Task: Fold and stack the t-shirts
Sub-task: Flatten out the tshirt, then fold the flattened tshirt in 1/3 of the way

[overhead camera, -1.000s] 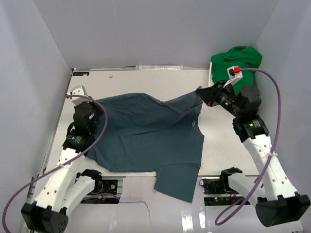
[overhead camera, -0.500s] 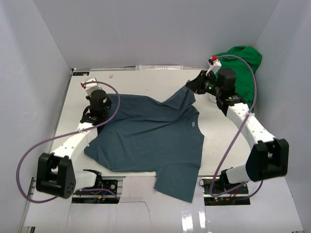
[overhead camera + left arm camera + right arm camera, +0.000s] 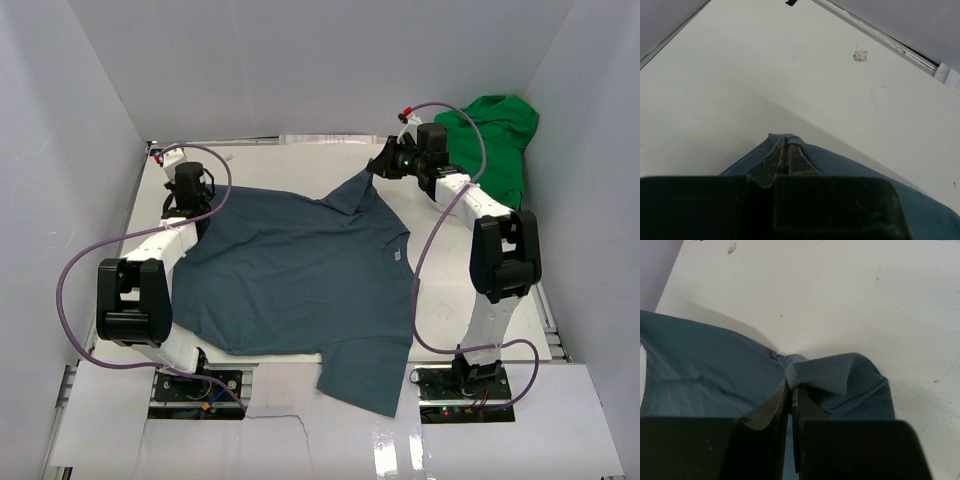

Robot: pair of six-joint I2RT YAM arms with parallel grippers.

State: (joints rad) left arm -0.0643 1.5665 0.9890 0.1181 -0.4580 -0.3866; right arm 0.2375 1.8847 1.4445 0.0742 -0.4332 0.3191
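Note:
The dark slate-blue t-shirt [image 3: 300,280] lies spread on the white table, one sleeve hanging over the near edge. My left gripper [image 3: 187,207] is shut on the shirt's far left corner [image 3: 790,142]. My right gripper [image 3: 378,168] is shut on the shirt's far right corner, a bunched hem [image 3: 810,372], and holds it slightly raised. The bright green t-shirt [image 3: 495,135] lies crumpled at the far right, just beyond my right arm.
The white table [image 3: 270,160] has grey walls on three sides. A small scuff mark [image 3: 860,55] is on the table ahead of the left gripper. A white basket rim [image 3: 437,150] shows beside the green shirt.
Both arms have stretched toward the far edge, pulling the blue shirt's far corners away from the bases. The cloth is flatter and more spread.

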